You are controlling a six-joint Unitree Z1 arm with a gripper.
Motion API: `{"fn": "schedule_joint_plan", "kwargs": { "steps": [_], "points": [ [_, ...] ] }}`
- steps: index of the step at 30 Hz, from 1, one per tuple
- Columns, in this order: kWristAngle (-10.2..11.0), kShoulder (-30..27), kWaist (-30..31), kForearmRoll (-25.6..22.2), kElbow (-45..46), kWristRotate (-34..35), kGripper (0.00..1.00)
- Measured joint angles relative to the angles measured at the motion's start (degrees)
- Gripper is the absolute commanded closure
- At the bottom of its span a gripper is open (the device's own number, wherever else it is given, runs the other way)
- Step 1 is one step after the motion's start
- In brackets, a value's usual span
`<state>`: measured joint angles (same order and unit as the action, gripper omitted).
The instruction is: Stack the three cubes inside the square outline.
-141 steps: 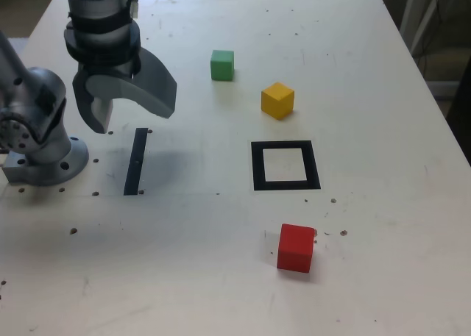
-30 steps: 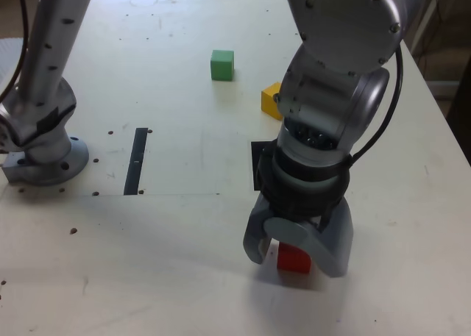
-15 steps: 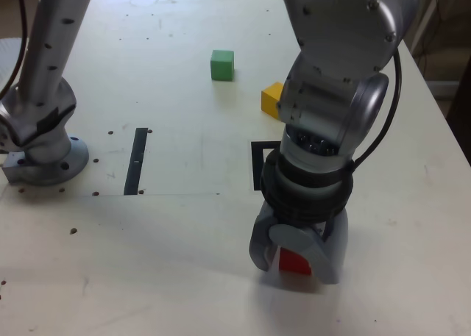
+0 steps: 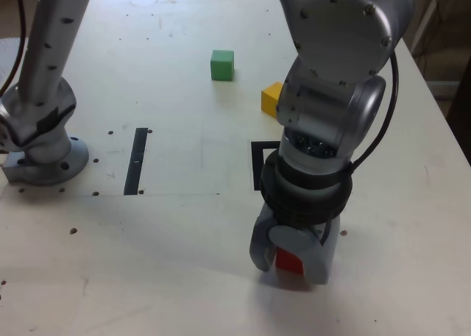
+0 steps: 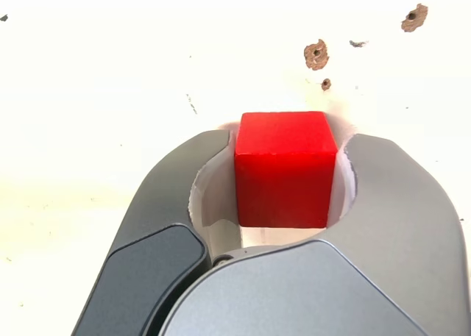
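Your jaws are closed around the red cube [image 5: 283,167], one jaw on each side face, and in the wrist view both look pressed flush against it. The cube sits on the surface [image 4: 184,277] at the near edge of the exterior view, just in front of the outline [image 4: 259,159], most of which the arm hides.

Before you lift, check that the hold is square: the cube looks centred and untwisted between the jaws (a skewed grip would set it down crooked). Lift straight up, only high enough to clear the surface, then carry it the short way back to the outline.

Lower it so its edges run parallel to the tape and it lands fully on the pale centre. It is the base of the stack, so a flat, centred placement matters most here. Let go only once it rests on the surface.

The yellow cube [image 4: 271,98] and green cube [image 4: 222,64] wait beyond the outline, well apart from your path.
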<state>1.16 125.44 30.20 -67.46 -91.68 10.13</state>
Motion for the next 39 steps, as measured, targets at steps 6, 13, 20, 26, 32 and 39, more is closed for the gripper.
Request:
{"fn": "schedule_joint_plan", "kwargs": {
  "steps": [6,13,20,26,32,39],
  "points": [
    [0.89,-0.21,0.02,-0.3,-0.25,0.0,0.64],
    [3.44,-3.49,-2.58,-4.32,-2.57,-0.44,0.64],
    [3.33,-5.56,-9.61,-8.11,-3.25,-2.41,0.64],
    [3.66,-8.09,-16.72,-8.33,-0.61,-4.82,0.64],
    [4.06,-8.02,-21.67,-7.46,1.67,-7.0,0.64],
    [3.37,-5.35,-22.59,-2.13,5.22,-7.08,0.64]
  ]
}}
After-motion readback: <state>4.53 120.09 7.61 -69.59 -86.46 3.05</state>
